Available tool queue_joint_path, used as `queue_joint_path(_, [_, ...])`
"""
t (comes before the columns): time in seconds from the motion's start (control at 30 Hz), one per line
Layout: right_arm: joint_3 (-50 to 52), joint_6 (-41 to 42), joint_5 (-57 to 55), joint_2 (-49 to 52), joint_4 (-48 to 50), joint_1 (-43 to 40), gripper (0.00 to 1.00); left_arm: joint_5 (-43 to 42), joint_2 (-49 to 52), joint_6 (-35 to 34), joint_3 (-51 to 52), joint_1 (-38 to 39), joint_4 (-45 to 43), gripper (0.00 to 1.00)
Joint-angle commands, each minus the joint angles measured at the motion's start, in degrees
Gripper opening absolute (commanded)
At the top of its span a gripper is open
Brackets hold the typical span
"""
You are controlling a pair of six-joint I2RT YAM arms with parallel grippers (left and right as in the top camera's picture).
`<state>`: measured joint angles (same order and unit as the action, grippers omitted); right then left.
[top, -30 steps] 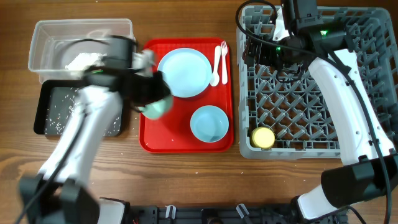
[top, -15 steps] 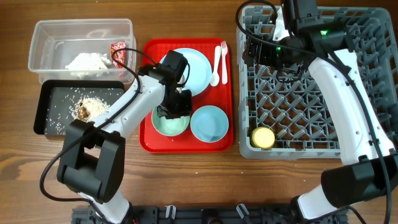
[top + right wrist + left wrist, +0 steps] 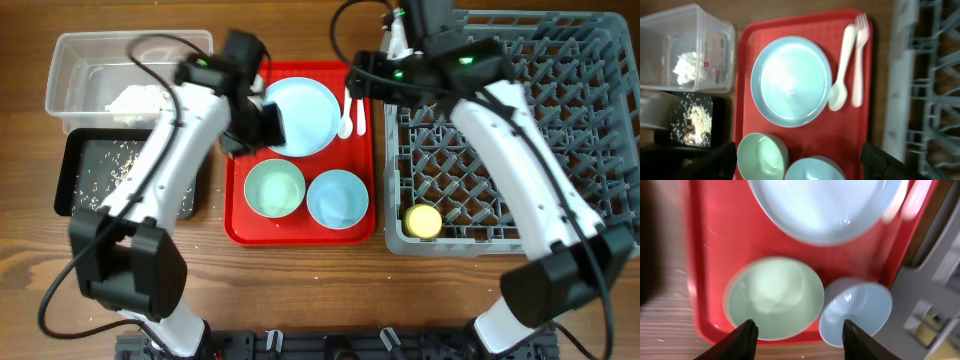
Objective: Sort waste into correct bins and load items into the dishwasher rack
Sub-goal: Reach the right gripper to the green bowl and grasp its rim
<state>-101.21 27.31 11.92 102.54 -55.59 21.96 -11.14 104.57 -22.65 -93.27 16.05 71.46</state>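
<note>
**Both pincers released above the red tray, dishes not yet racked**

Nearest the robot, two bowls sit upright on the red tray (image 3: 236, 215), just beside each other. The green bowl (image 3: 274, 188) is on the left and the blue bowl (image 3: 336, 198) on the right, and both look empty. Level with them, the cup (image 3: 423, 221) sits in the near left corner of the rack (image 3: 520, 150), which stands on the table (image 3: 300, 290) to the tray's right.

The left pincer (image 3: 800, 336) hangs over the tray's left side by the plate's rim. Its fingers (image 3: 746, 336) are spread and nothing is between them. Its own view is blurred and looks down on the two bowls.

Farther back, the plate (image 3: 791, 80) lies flat on the tray. The spoon (image 3: 840, 70) and fork (image 3: 858, 60) lie side by side at its right, along the tray's edge.

Left of the red tray, the black tray (image 3: 75, 185) holds scattered rice (image 3: 690, 122) with brownish bits. Just behind it, the tub (image 3: 70, 55) holds the napkin (image 3: 686, 65) and the wrapper (image 3: 715, 50), which lies against its right wall.

The right pincer (image 3: 800, 162) hovers high over the tray's far right corner, beside the rack. Its fingers (image 3: 717, 161) are wide apart and it grasps nothing.
</note>
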Motion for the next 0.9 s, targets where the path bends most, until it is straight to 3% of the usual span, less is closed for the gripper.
queue_joint_path(0.0, [-0.52,8.17,-1.99,6.73,1.29,2.32,0.74,4.44,-2.25,1.62,-4.26,-5.99,0.39,0.57])
queue_joint_path(0.33, [-0.52,14.73,-1.66,17.51,3.19,6.1,0.63,4.39,-2.56,1.44,-4.24,-18.08,-1.11,0.59])
queue_joint_path(0.5, [-0.52,16.13,-2.97,19.87,5.53,7.56,0.52,4.76,-2.56,1.44,-4.24,-19.12,-1.22,0.6])
queue_joint_path(0.87, [-0.5,17.77,-3.72,23.3,4.17,8.44,0.49,4.85,-2.56,1.44,-4.24,-19.12,-1.36,0.6])
